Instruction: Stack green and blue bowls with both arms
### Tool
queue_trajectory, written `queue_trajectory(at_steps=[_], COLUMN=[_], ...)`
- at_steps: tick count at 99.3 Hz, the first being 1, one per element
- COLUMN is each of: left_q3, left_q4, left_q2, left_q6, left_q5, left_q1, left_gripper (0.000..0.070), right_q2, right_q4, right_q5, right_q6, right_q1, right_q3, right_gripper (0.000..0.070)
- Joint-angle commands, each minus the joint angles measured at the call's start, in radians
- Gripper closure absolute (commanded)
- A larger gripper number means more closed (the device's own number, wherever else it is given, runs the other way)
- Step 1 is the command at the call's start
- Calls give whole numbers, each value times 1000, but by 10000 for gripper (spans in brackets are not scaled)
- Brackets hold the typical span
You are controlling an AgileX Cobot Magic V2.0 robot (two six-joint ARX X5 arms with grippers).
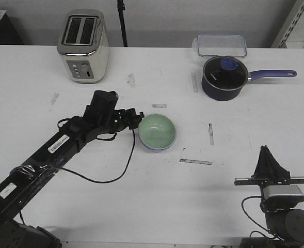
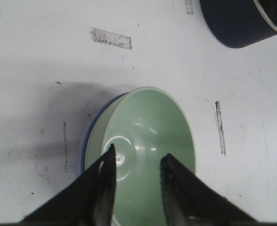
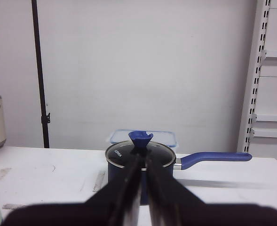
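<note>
The pale green bowl (image 1: 158,130) sits nested inside the light blue bowl (image 1: 157,148) at the middle of the table; only a thin blue rim shows under it. My left gripper (image 1: 138,120) is open and empty at the bowls' left rim. In the left wrist view, the left gripper (image 2: 138,157) hangs with its fingers apart over the green bowl (image 2: 147,127), and the blue bowl's edge (image 2: 88,136) peeks out beside it. My right gripper (image 1: 266,151) is shut and empty near the table's front right, far from the bowls; the right wrist view shows its fingers (image 3: 143,160) together.
A dark navy saucepan (image 1: 224,77) with a purple handle stands at the back right, with a clear lidded box (image 1: 220,45) behind it. A toaster (image 1: 83,45) stands at the back left. Several tape marks (image 1: 195,161) lie on the white table. A black cable trails under the left arm.
</note>
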Motion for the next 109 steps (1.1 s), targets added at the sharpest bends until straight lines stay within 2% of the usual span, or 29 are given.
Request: queue_trajectory(at_steps=[1, 19, 24, 34, 55, 70, 86, 109], left_q3=[-10, -167, -224, -336, -532, -630, -714, -842], left_q4=[14, 128, 167, 234, 344, 402, 436, 443], left_q2=[-22, -136, -176, -257, -436, -569, -721, -952], left_q6=[60, 132, 150, 212, 422, 566, 616, 720], left_q5=[-19, -36, -37, -37, -41, -98, -169, -179], left_q1=[13, 81, 106, 159, 263, 315, 375, 447], left_gripper=[642, 665, 699, 700, 700, 700, 700, 700], right_q2=[-1, -1, -1, -1, -1, -1, -1, -1], right_q4=[16, 16, 16, 16, 16, 16, 16, 16], right_q5=[0, 0, 0, 0, 0, 0, 0, 0], right_q6=[13, 13, 13, 13, 13, 13, 13, 13], right_q1=[1, 1, 1, 1, 1, 1, 1, 1], right_q3=[-2, -2, -2, -2, -2, -2, -2, -2], right_gripper=[690, 690, 690, 690, 690, 690, 690, 690])
